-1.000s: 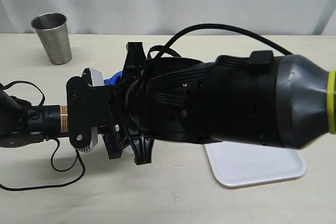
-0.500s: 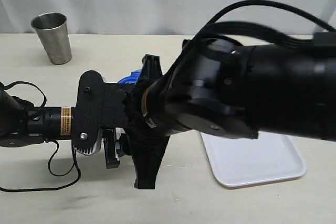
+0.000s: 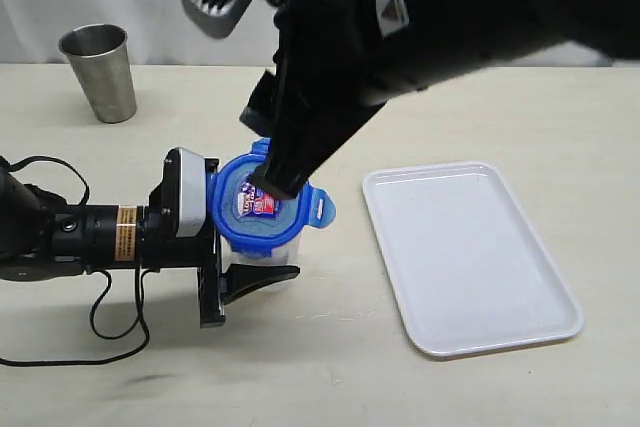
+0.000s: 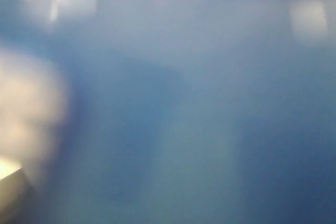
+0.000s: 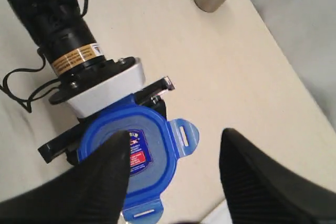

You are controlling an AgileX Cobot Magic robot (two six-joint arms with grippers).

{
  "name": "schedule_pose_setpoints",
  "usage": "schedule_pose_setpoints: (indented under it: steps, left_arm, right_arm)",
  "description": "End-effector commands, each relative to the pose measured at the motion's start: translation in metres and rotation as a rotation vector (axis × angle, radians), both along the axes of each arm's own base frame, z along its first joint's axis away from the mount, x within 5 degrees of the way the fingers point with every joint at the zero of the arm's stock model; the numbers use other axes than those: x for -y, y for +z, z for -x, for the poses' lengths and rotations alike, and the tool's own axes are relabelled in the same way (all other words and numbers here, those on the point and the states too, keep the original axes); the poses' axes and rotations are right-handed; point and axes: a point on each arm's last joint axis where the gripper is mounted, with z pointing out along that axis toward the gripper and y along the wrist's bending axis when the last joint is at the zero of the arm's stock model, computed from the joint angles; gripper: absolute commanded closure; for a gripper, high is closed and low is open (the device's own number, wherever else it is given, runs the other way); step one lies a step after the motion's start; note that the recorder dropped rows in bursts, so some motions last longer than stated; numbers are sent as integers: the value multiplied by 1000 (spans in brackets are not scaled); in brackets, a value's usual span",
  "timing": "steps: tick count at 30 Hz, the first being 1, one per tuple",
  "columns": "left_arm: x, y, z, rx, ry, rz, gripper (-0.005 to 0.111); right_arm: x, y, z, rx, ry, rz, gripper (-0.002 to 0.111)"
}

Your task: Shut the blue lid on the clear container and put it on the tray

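Holding the clear container in the left fingers, blue lid on top; hovering released right fingers just above.

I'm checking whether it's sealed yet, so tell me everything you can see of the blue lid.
The blue lid is translucent blue plastic, rounded-octagonal, with a colourful sticker in its middle. It lies tilted on top of the clear container. Two snap flaps visibly stick outward, not folded down. The right gripper hangs open above it, one finger over the sticker; whether it touches the lid is unclear.
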Motion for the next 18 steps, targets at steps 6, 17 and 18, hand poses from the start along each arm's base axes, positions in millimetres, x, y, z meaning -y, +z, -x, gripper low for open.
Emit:
schedule_pose_setpoints:
  steps: [6, 17, 18]
  left_arm:
    - [3, 3, 5, 114, -75, -21, 107]
    - [3, 3, 3, 194, -78, -47, 107]
    - [3, 3, 3, 194, -80, -48, 107]
  right_arm:
    - [-26, -36, -66, -367, 120, 181, 59]
    - [-21, -24, -69, -284, 125, 222, 60]
    - [-17, -13, -61, -291, 142, 200, 60]
